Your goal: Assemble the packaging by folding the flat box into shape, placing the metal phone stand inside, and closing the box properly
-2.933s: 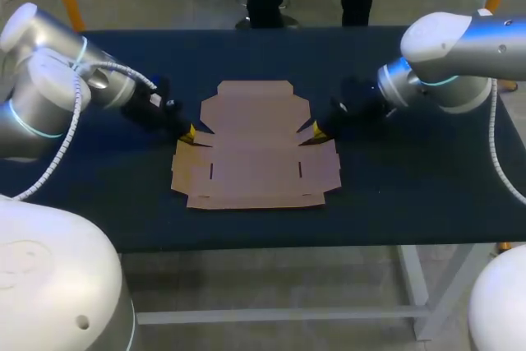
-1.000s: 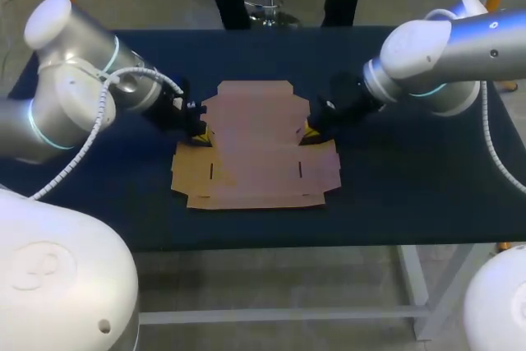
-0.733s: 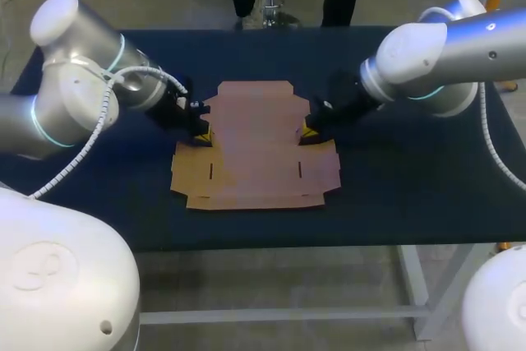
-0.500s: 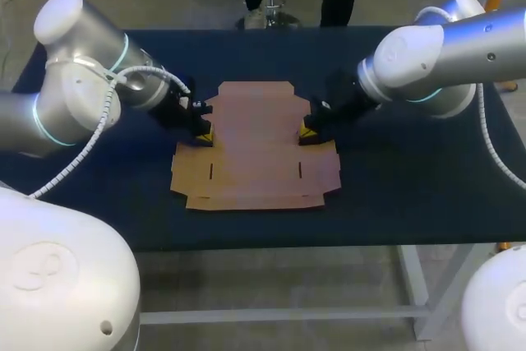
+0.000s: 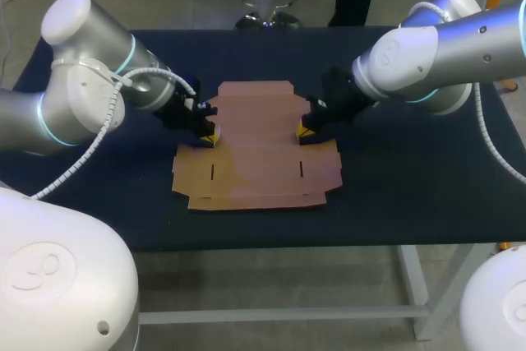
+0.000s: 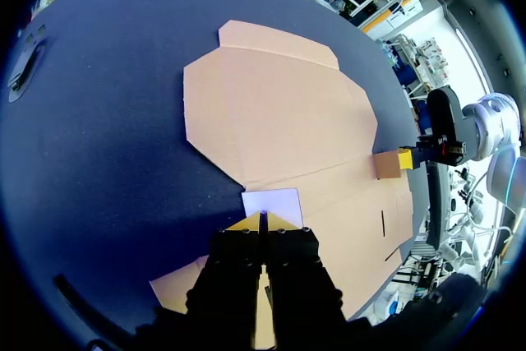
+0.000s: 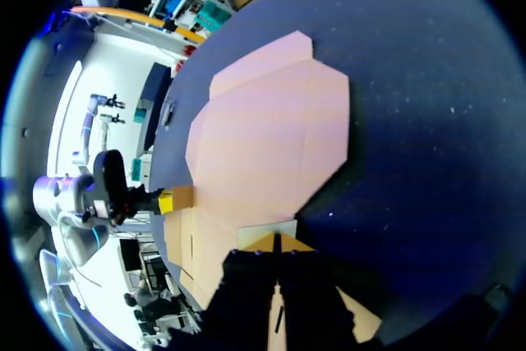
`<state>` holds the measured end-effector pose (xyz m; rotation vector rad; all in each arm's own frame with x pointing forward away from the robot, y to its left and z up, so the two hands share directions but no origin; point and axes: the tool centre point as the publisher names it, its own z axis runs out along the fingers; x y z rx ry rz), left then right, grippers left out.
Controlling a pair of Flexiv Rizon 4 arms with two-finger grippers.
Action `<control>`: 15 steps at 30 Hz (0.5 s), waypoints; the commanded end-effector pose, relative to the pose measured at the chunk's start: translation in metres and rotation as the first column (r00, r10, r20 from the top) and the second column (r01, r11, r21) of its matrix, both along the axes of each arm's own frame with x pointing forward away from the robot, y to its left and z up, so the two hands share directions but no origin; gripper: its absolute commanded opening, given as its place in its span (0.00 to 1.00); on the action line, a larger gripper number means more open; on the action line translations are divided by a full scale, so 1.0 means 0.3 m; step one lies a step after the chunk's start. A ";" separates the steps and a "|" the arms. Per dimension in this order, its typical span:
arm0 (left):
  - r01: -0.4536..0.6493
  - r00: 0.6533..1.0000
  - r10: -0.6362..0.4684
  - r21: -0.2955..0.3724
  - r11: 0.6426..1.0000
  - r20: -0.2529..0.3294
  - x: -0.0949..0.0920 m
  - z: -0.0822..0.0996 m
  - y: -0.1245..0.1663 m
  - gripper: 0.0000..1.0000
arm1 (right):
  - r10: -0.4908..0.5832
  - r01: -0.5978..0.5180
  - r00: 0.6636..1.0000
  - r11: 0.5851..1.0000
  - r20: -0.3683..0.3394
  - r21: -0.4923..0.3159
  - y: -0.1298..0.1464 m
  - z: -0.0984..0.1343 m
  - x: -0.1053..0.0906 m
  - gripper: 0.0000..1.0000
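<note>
A flat brown cardboard box blank (image 5: 255, 154) lies unfolded in the middle of the dark blue table (image 5: 411, 178). My left gripper (image 5: 211, 137) is shut, its yellow tips low at the blank's left edge against a small side flap (image 6: 272, 202) that stands tilted up ahead of them. My right gripper (image 5: 302, 131) is shut too, pressed the same way against the matching flap (image 7: 267, 234) on the right edge. Each wrist view shows the broad panel (image 6: 271, 113) (image 7: 263, 137) ahead and the other arm's gripper across it. No metal phone stand shows in any view.
Bare blue tabletop surrounds the blank on all sides, with wide room toward the front edge (image 5: 271, 240) and toward both ends.
Both grippers have slid inward over the blank's edges, and the two small side flaps have lifted up off the table. The blank has barely shifted.
</note>
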<state>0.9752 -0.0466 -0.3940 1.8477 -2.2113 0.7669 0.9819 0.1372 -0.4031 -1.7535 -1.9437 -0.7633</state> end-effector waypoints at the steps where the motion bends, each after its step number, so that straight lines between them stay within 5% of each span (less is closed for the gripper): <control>1: -0.002 1.000 0.002 0.016 1.000 -0.004 0.004 0.002 -0.017 0.00 | -0.005 0.005 1.000 1.000 0.000 -0.015 0.012 -0.002 0.003 0.00; 15: 0.008 1.000 -0.007 0.019 1.000 -0.016 0.010 -0.013 -0.038 0.00 | -0.004 0.004 1.000 0.999 0.001 -0.047 0.029 -0.010 0.010 0.00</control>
